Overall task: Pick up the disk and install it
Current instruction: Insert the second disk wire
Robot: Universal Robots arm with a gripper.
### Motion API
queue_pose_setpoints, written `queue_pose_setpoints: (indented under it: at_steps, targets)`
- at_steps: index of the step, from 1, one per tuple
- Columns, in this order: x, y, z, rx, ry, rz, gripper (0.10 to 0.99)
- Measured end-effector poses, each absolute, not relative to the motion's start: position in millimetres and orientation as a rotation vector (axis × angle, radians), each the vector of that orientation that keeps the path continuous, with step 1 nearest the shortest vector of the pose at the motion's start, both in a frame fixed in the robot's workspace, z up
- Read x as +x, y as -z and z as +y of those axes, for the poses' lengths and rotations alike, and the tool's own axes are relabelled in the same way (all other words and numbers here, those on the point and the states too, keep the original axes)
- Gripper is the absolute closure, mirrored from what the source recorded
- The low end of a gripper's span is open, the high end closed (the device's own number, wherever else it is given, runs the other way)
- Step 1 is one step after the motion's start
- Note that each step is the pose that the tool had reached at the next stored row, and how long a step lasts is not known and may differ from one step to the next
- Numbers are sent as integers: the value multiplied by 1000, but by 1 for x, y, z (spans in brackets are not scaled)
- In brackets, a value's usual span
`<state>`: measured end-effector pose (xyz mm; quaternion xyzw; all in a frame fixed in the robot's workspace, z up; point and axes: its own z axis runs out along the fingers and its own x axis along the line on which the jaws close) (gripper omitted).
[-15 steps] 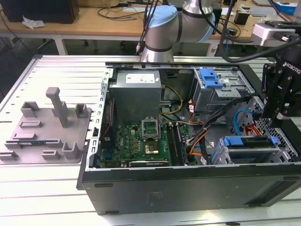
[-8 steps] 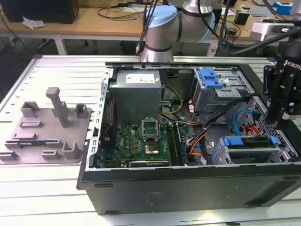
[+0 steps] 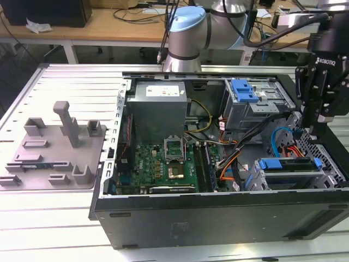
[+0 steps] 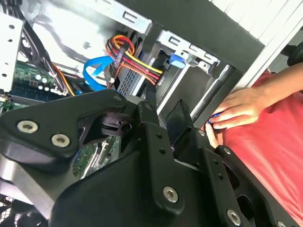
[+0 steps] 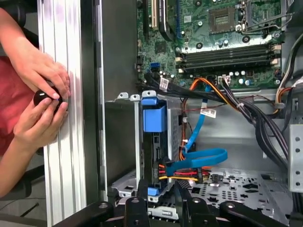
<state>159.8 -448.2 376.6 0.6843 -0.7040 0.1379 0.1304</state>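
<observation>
The bench [image 3: 49,218], a slatted light metal surface, is seen carrying an open computer case [image 3: 218,213], and the end effector [image 3: 322,103] is held over the case's corner at the exterior view's right. Beside the case, well apart from the end effector, a grey fixture plate [image 3: 52,150] with upright blocks is laid on the bench. Inside the case, a grey power supply [image 3: 158,106] and the green motherboard [image 3: 169,164] are found farther from the end effector, with a metal cage carrying a blue latch [image 3: 244,91] nearer.

Just below the end effector, the disk [image 3: 288,165] is seated in the drive bay, its blue carrier showing. Red, yellow and orange cables [image 5: 182,172] and a blue ribbon cable [image 5: 199,158] are strung close by, crowding the bay.

A person's hands [image 5: 40,94] are seen at the bench edge outside the case wall.

The end effector's fingers are partly apart; nothing is seen held.
</observation>
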Motion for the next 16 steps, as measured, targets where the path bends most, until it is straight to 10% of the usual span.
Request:
queue_pose_setpoints:
  at_steps: [16]
  targets:
    - [149,-369,-444,1990,-400,-2029,722]
